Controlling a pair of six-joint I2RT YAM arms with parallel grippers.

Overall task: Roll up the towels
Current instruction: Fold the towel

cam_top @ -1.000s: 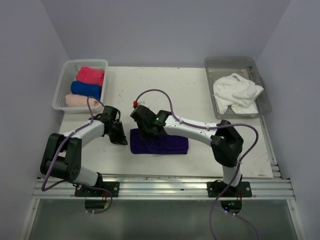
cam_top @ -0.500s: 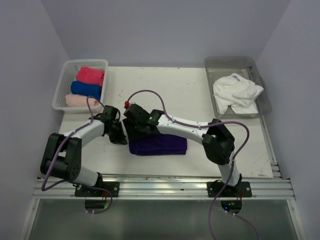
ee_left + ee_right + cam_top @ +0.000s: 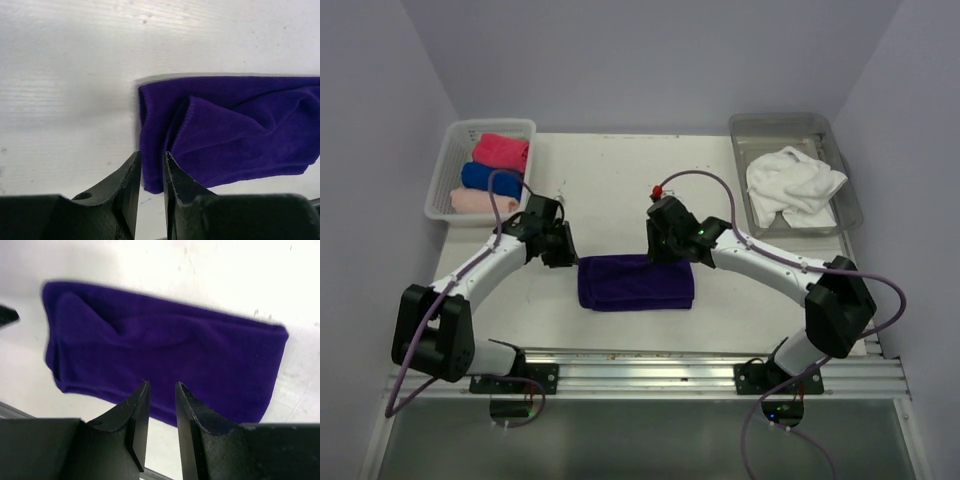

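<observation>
Folded into a flat oblong, softly creased toward its left end: purple towel (image 3: 636,283) near the front edge of the table (image 3: 620,190). By its far corners, fingers slightly apart and empty: left gripper (image 3: 151,159), right gripper (image 3: 161,390).

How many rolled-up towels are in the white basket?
3. In the basket, the hot pink towel lies farthest back, the blue towel in the middle, the pale pink towel nearest. More could hide underneath.

The purple towel (image 3: 636,283) is soft, matt, velvety cloth. The table (image 3: 620,180) is smooth, scuffed white. At ten o'clock, the basket (image 3: 440,185) is white plastic lattice.
</observation>
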